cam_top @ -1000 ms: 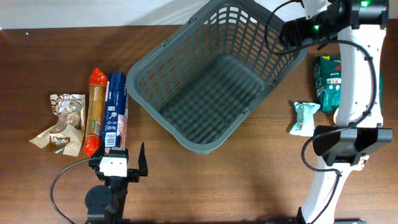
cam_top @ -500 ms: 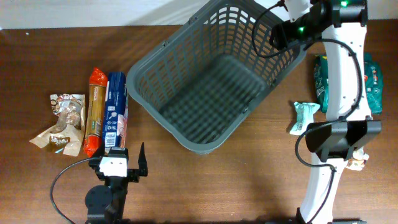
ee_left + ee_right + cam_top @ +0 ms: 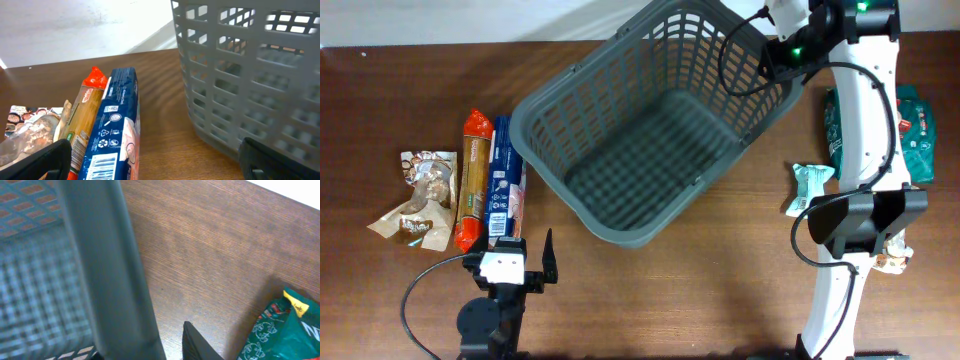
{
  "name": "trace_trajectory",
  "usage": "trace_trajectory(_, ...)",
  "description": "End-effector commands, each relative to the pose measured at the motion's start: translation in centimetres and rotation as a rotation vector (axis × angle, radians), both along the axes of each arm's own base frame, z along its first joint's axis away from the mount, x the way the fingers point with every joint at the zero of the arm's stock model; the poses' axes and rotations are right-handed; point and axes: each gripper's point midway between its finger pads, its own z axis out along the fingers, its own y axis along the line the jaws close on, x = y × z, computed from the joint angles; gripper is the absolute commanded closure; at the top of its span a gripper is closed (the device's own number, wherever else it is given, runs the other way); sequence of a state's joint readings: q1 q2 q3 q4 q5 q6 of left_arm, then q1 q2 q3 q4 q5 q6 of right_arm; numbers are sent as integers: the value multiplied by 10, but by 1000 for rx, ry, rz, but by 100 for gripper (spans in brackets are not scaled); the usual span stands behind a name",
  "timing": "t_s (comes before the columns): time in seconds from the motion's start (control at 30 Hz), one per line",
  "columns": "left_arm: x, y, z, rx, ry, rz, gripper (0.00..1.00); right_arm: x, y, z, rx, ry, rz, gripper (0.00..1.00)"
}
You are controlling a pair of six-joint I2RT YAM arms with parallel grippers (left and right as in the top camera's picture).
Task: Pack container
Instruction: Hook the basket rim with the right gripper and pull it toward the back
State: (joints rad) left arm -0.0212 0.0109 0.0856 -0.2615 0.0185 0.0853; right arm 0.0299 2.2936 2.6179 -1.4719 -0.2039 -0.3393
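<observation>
Container [image 3: 570, 100] sits upper centre on the tabletop [image 3: 720, 280], long axis diagonal. The right hand [image 3: 782, 50] is clenched on its upper-right rim, while the released left hand [image 3: 510, 255] rests lower left, apart.

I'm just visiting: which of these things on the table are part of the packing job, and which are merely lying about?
For the job: grey basket; likely also the snacks: orange-topped packet, blue packet, clear brown packet, green bag, pale packet.
Just lying about: black cable, part of the rig.
</observation>
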Motion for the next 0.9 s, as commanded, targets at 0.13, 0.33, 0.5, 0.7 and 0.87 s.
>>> trace_trajectory(0.13,0,1,-1,-1,-1,5,1,-4,2,-2,21,43,-115,89)
trace_trajectory(0.33,0,1,-1,-1,-1,5,1,-9,2,-4,58,83,-208,93)
trace_trajectory(0.5,0,1,-1,-1,-1,5,1,-8,-1,-4,116,111,-350,96)
trace_trajectory(0.7,0,1,-1,-1,-1,5,1,-8,-2,-4,178,143,-496,96)
trace_trajectory(0.87,0,1,-1,-1,-1,5,1,-10,-2,-4,192,158,-537,96)
